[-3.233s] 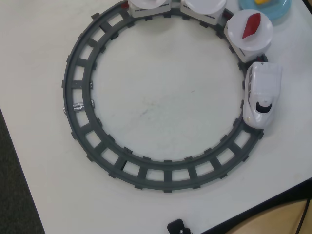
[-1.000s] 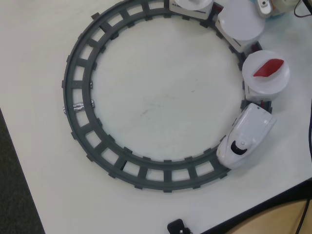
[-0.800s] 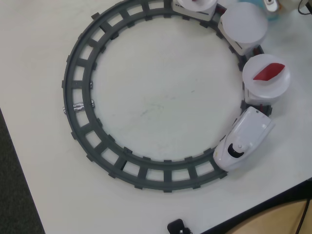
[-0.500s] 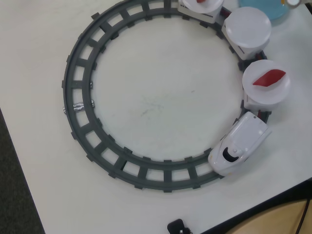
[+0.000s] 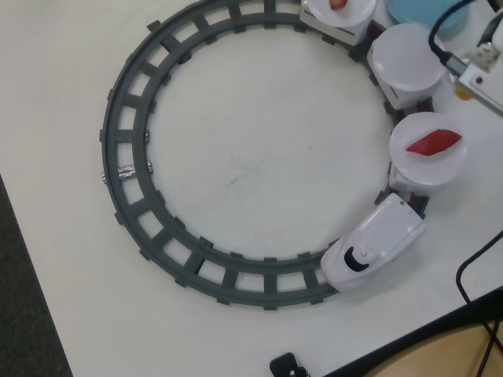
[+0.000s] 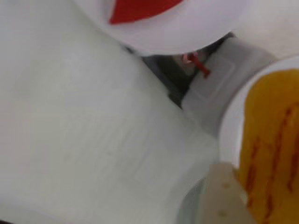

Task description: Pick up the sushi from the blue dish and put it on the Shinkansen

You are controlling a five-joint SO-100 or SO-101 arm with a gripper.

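The sushi (image 6: 271, 144) is seen close in the wrist view, pressed beside a pale finger (image 6: 224, 196) of the gripper (image 5: 471, 78) and apparently held, over a white plate (image 5: 406, 56) of the Shinkansen (image 5: 373, 251). The carry from the blue dish (image 5: 420, 12) is judged nearly done. Next, a lowering onto that empty plate, just beside the one bearing the red piece (image 5: 432, 143), and an opening of the jaws are called for.

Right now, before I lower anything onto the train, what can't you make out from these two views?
- Blue dish: overhead view, cut off by the top edge; contents unseen.
- Fingers: overhead view, arm runs off the right edge; wrist view shows only one pale tip, so open or shut is unclear.
- Sushi: wrist view, blurred, cropped at the right edge; whether it is gripped or resting is unclear.
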